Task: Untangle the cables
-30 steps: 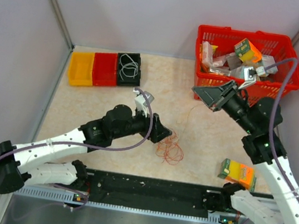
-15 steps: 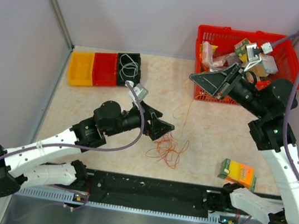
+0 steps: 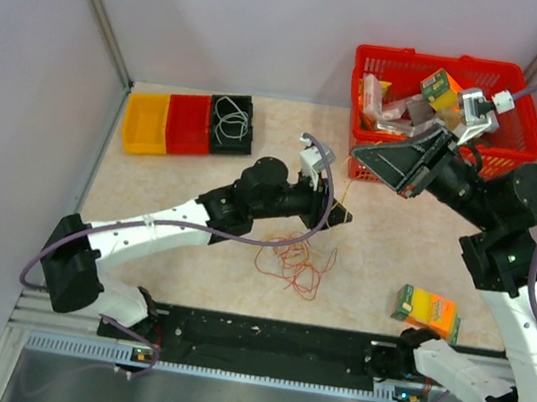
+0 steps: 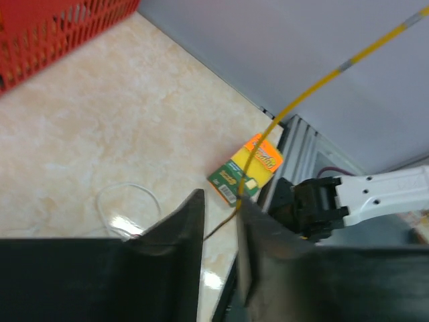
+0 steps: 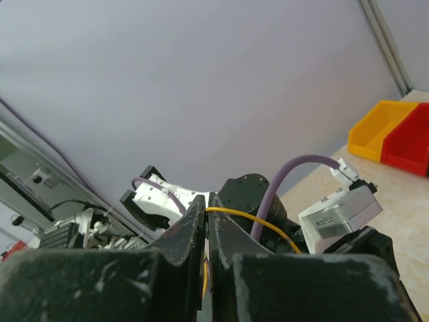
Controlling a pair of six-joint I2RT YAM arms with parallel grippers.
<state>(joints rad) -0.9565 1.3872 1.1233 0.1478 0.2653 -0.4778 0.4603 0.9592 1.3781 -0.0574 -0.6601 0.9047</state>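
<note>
A tangle of orange cable point(image 3: 298, 263) lies on the table in front of the arms. One strand rises from it to my right gripper point(image 3: 358, 157), which hangs high in front of the basket. That gripper point(image 5: 206, 201) is shut on the strand point(image 5: 255, 220). My left gripper point(image 3: 344, 215) sits just below it on the same strand. In the left wrist view the strand point(image 4: 322, 77) passes between its jaws point(image 4: 220, 201) against the right finger point(image 4: 249, 228), with a narrow gap still showing. A thin white cable point(image 4: 131, 186) loops on the table beyond.
A red basket point(image 3: 436, 59) of packets stands at the back right. Yellow point(image 3: 144, 122), red point(image 3: 188, 123) and black point(image 3: 242, 141) bins sit at the back left; a white cable coil point(image 3: 228, 119) lies in the black one. An orange-green box point(image 3: 426, 309) lies near the right arm's base.
My left arm has swung forward and right to the raised strand, and its jaws opened wide, then narrowed around it. My right gripper has lifted the strand higher.
</note>
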